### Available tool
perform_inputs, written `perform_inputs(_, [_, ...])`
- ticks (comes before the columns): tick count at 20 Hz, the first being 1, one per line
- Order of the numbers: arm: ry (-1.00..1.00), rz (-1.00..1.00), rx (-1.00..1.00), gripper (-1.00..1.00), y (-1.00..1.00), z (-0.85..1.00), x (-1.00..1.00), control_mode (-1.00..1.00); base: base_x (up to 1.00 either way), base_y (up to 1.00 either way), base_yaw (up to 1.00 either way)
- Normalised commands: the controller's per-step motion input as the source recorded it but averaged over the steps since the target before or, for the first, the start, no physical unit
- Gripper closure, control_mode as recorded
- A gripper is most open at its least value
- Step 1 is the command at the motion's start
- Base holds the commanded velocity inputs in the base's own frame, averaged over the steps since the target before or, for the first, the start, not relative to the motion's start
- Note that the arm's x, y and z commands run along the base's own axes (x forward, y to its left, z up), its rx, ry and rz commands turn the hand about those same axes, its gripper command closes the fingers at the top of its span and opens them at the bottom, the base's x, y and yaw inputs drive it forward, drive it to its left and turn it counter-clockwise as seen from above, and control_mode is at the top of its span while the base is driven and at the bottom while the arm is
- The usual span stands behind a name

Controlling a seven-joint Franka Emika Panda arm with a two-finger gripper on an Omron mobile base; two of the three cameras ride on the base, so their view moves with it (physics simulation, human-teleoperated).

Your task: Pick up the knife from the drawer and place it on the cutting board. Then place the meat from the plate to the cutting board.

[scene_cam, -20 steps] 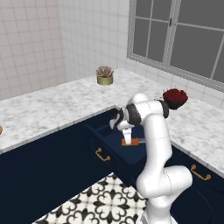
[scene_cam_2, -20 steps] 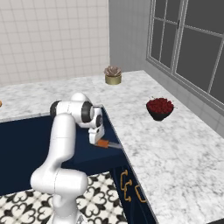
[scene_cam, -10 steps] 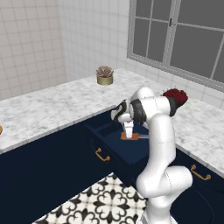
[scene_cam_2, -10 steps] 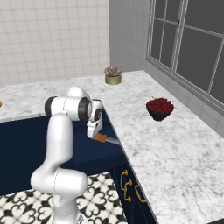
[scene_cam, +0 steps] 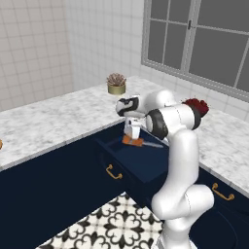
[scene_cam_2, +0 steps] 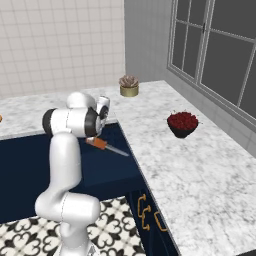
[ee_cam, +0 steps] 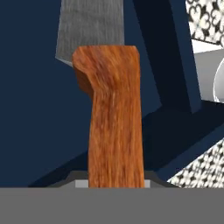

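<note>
Knife: we see the knife lifted above the open drawer, its orange handle in the jaws and its grey blade pointing away over the drawer.
Jaws: we see our gripper closed around the knife handle; in the hand view the handle runs up the middle.
Drawer: it stands pulled out from the navy cabinets, brass handle on its front.
Table: marble top carries a potted plant and a dark bowl of red stuff.

No readable text, label or number anywhere.
</note>
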Motion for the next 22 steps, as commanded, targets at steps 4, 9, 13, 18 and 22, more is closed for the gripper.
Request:
perform_inputs(4, [0.00, 0.22, 0.00, 1.00, 0.63, 1.00, -0.05, -1.00, 0.00, 0.00, 0.00])
perform_inputs(9, [-0.10, 0.73, 0.01, 1.00, 0.01, 0.80, -0.09, -1.00, 0.00, 0.00, 0.00])
perform_inputs(13, [-0.16, 0.82, 0.00, 1.00, -0.06, 0.46, -0.30, -1.00, 0.00, 0.00, 0.00])
perform_inputs(18, [-0.11, 0.52, 0.17, 1.00, -0.42, 0.40, -0.44, -1.00, 0.00, 0.00, 0.00])
perform_inputs(22, [-0.07, 0.32, 0.37, 1.00, -0.69, 0.35, -0.53, -1.00, 0.00, 0.00, 0.00])
